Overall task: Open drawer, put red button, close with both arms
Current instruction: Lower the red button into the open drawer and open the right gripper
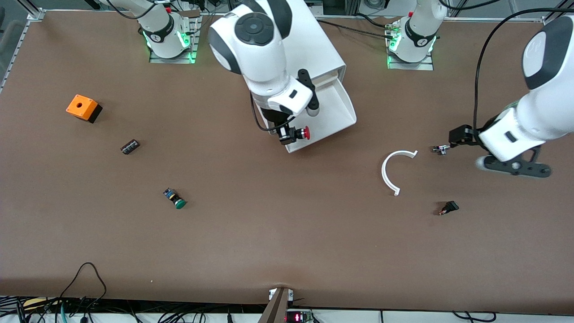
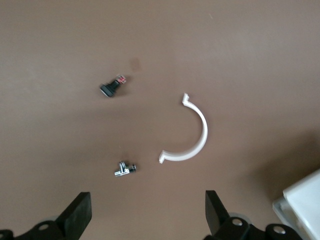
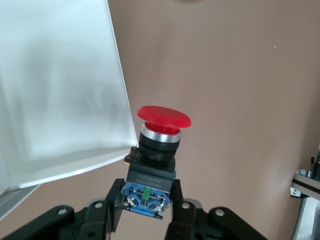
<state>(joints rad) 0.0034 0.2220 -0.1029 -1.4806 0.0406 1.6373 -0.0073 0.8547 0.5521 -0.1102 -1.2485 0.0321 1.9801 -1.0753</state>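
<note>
The red button [image 1: 305,133] [image 3: 160,130] hangs in my right gripper [image 1: 289,134] [image 3: 146,192], which is shut on its bluish rear block, red cap pointing away from the wrist. It is over the front edge of the white drawer [image 1: 337,107] [image 3: 60,90], which stands pulled out of its white cabinet [image 1: 314,45]. My left gripper [image 1: 457,137] [image 2: 147,212] waits open, high over the table toward the left arm's end, with nothing between its fingers [image 2: 80,212].
Near the left gripper lie a small metal part [image 1: 441,149] [image 2: 124,169], a white curved strip [image 1: 394,170] [image 2: 192,135] and a black switch [image 1: 448,208] [image 2: 111,87]. Toward the right arm's end are a green-capped button [image 1: 176,198], a small dark block [image 1: 130,146] and an orange box [image 1: 83,108].
</note>
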